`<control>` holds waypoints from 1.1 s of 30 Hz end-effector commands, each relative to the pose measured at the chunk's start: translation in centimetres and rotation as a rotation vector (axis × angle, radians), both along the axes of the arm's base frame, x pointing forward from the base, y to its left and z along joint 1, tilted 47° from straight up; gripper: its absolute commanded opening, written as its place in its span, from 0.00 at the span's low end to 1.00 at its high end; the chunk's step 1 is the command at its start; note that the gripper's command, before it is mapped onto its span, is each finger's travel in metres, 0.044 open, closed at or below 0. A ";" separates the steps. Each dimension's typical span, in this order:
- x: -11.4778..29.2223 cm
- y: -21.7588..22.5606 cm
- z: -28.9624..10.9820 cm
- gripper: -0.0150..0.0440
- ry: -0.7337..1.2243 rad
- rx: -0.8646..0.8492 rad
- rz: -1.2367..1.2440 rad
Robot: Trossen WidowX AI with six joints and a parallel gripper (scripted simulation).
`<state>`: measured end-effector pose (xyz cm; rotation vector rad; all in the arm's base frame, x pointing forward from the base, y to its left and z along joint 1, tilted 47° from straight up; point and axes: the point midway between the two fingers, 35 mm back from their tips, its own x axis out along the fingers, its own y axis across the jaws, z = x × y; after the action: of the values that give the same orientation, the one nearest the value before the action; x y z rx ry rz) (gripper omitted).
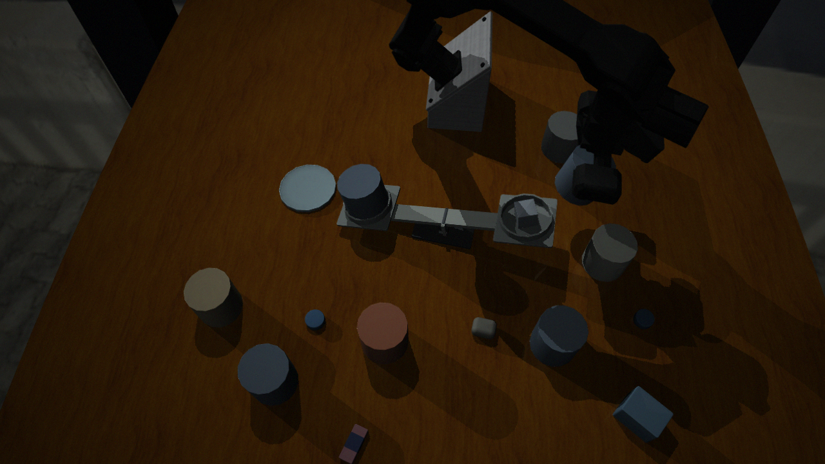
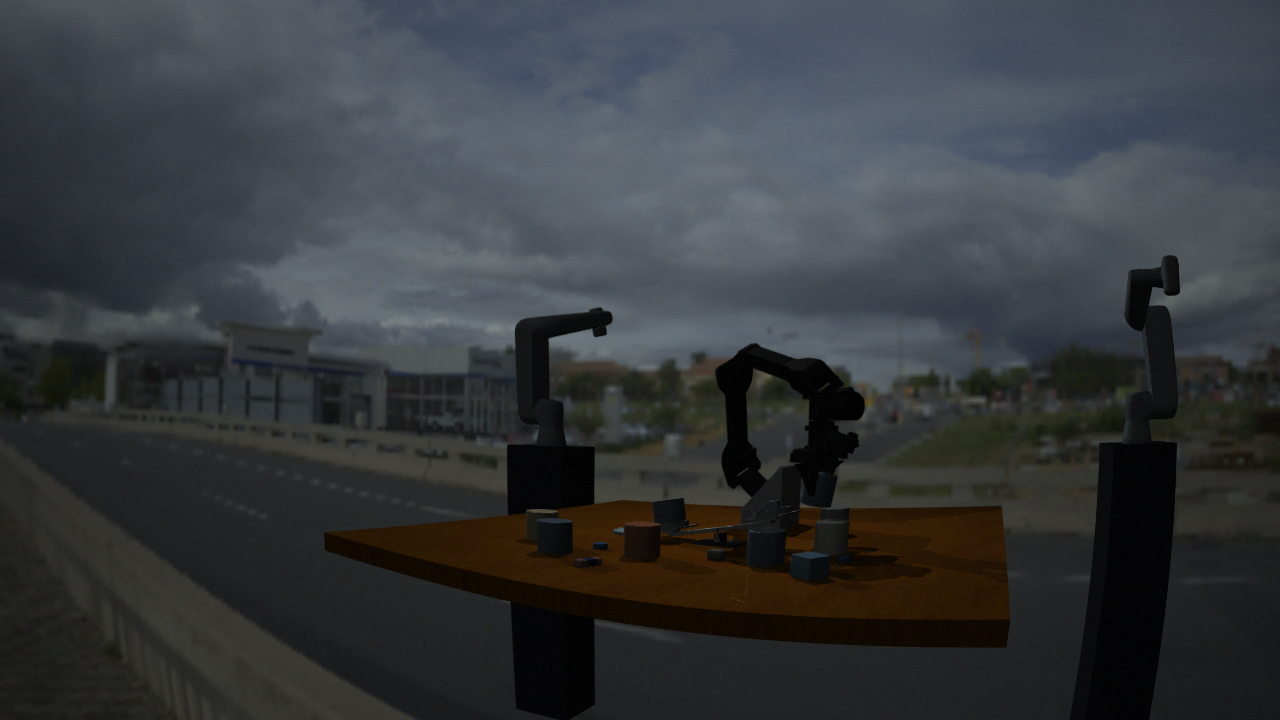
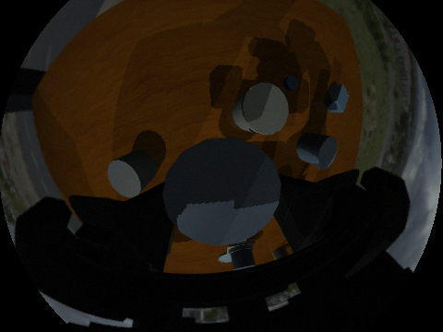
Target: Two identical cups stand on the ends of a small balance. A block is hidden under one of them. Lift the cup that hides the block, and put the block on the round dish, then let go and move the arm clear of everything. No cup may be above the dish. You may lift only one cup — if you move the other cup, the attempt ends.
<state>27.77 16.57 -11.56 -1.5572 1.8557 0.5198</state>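
Observation:
My gripper (image 1: pixel 581 173) (image 2: pixel 819 488) (image 3: pixel 219 176) is shut on one blue-grey cup (image 1: pixel 568 176) (image 2: pixel 823 491) (image 3: pixel 221 221), held in the air right of the balance (image 1: pixel 477 220). The pale grey block (image 1: pixel 526 214) lies uncovered inside the ring on the balance's right pan. The other blue-grey cup (image 1: pixel 363 187) (image 2: pixel 668 512) (image 3: pixel 243 258) stands on the left pan, which sits lower than the right in the exterior view. The round pale-blue dish (image 1: pixel 307 187) lies just left of that pan, with nothing on it or above it.
A grey cylinder (image 1: pixel 559 138) (image 3: pixel 125 179) stands behind the held cup, and a paler one (image 1: pixel 611 252) (image 3: pixel 265 110) in front of it. Blue (image 1: pixel 558 334), red (image 1: pixel 382 328) and cream (image 1: pixel 210 291) cylinders stand nearer the front. A light-blue block (image 1: pixel 642 412) is front right. The wedge-shaped base (image 1: pixel 458 106) is behind the balance.

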 end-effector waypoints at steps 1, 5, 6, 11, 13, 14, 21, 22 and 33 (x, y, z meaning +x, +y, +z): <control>-3.2 0.1 -3.6 0.25 -0.005 0.005 -0.004; -3.7 0.0 -4.2 0.25 -0.006 0.005 -0.004; -3.7 0.0 -4.2 0.25 -0.006 0.005 -0.004; -3.8 -0.2 -4.4 0.25 -0.006 0.005 -0.004; -3.8 -0.7 -4.9 0.25 -0.006 0.005 -0.004; -3.8 -1.0 -5.2 0.25 -0.006 0.005 -0.004; -4.0 -2.8 -6.9 0.25 -0.006 0.003 -0.004; -4.0 -2.8 -6.9 0.25 -0.006 0.003 -0.004; -4.1 -3.8 -7.9 0.25 -0.007 0.003 -0.004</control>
<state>23.76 13.20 -19.15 -1.5390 1.8522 0.5106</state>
